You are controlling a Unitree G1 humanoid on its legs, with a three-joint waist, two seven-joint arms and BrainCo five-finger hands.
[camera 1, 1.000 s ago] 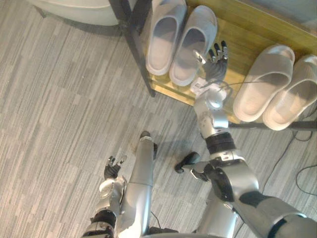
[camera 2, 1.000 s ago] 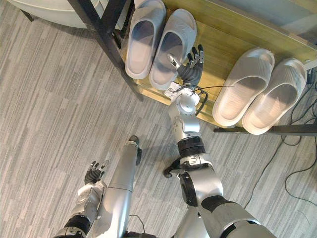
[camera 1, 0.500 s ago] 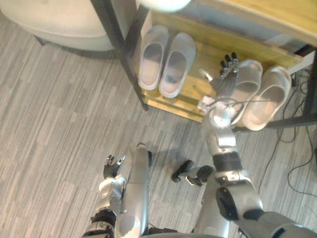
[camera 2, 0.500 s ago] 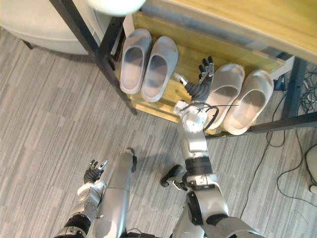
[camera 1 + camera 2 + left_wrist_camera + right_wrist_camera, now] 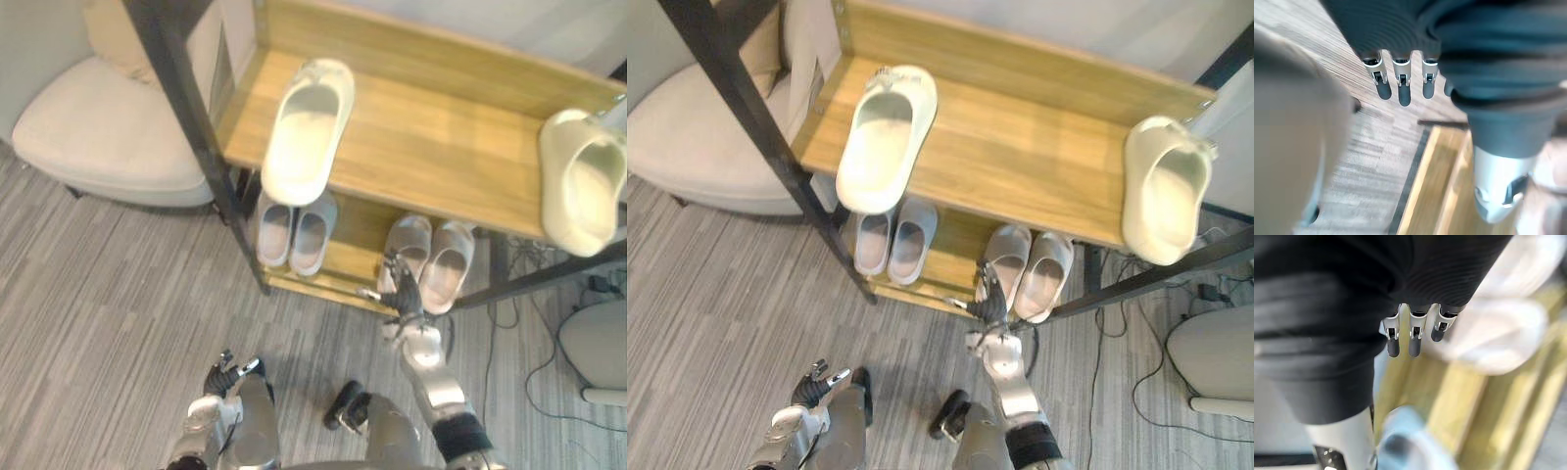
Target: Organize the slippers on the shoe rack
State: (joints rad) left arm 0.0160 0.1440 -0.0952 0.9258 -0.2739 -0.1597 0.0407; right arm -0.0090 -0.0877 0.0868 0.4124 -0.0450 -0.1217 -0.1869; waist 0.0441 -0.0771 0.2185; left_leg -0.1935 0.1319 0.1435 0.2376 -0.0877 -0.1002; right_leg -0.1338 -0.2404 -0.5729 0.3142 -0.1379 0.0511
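Wood of the upper shelf (image 5: 441,147) is now brought into view, because the camera has been lifted; this shift is not to be read as a move of the slippers. On that shelf two cream slippers are seen well apart, one (image 5: 304,132) at the left end and one (image 5: 583,186) hanging over the right end. On the lower shelf (image 5: 358,235) the grey pair (image 5: 292,232) and the beige pair (image 5: 431,259) are set neatly. The right hand (image 5: 400,294) has been taken from beside the grey pair to the front of the beige pair, fingers straight, nothing held. The left hand (image 5: 220,377) is held low over the floor (image 5: 98,294), fingers relaxed. The lower shelf is judged finished; the cream slippers probably are to be paired next.
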